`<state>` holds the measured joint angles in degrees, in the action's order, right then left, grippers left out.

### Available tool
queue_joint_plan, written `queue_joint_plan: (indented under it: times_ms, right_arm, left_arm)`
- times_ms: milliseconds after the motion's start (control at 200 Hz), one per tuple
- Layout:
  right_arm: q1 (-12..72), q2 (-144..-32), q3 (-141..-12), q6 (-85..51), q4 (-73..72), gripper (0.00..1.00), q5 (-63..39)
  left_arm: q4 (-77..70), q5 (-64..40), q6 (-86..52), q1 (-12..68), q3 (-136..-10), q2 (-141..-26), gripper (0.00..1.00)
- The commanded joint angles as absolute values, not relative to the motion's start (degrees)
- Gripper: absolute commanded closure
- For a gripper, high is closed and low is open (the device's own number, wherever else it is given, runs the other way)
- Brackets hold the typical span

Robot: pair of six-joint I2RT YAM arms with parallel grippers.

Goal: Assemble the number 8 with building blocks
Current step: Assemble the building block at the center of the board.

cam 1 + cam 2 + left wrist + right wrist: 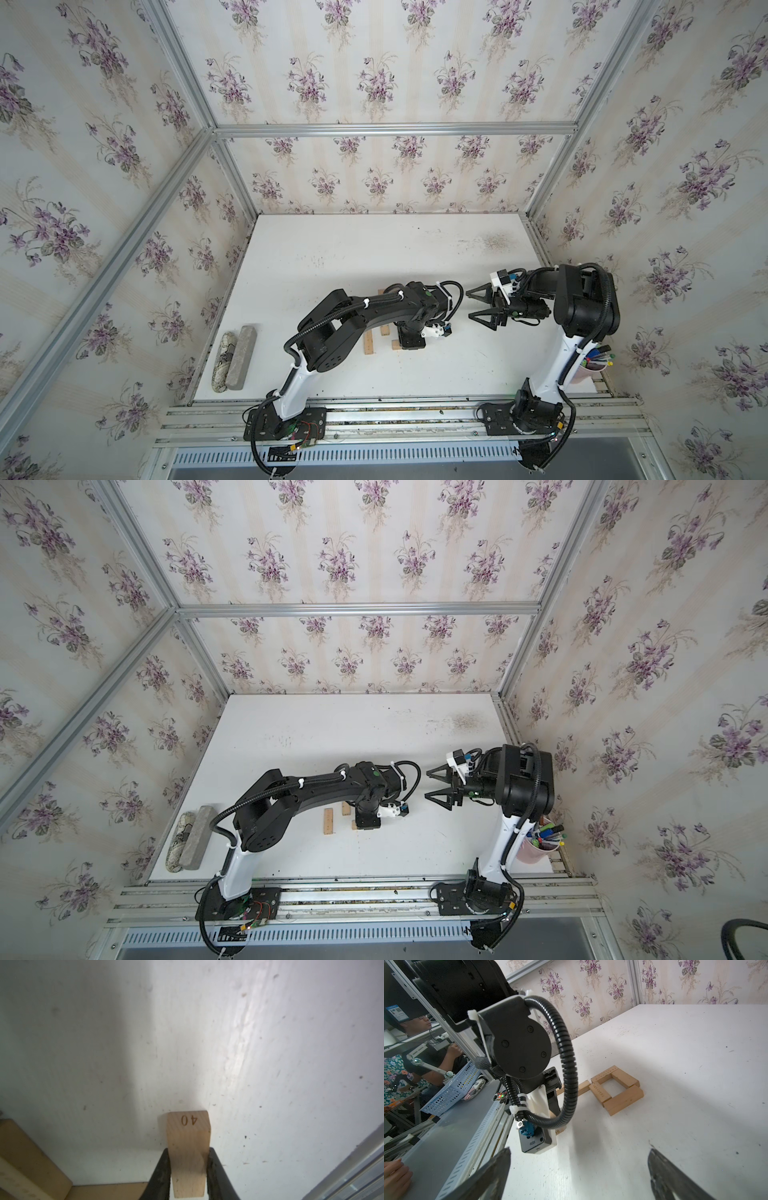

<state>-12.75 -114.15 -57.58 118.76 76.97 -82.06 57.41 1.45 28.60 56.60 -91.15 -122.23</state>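
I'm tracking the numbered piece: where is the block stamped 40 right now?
The block stamped 40 is clamped in the left gripper in the left wrist view, close to the white table, beside the laid blocks.

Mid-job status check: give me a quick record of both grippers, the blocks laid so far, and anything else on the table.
left gripper: shut on a wooden block marked 40
right gripper: open, empty, above the table
laid blocks: four closed into a square; a fifth block partly behind the left arm
other items: grey bar and mottled oblong at the left edge; pen cup at the right
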Motion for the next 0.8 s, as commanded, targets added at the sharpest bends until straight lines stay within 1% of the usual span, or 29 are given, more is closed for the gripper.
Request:
queue_joint_plan:
  times_ms: [0,794]
  right_arm:
    - [-12.8,-114.2,-57.8,141.8,78.6,0.00,-84.0]
    - [-12.7,-114.1,-57.8,141.8,78.6,0.00,-84.0]
  left_arm:
    - [49.3,2.5,30.6,56.0,-90.7,-123.7,0.97]
    - [49.3,3.6,33.5,53.6,-92.7,-125.9,0.95]
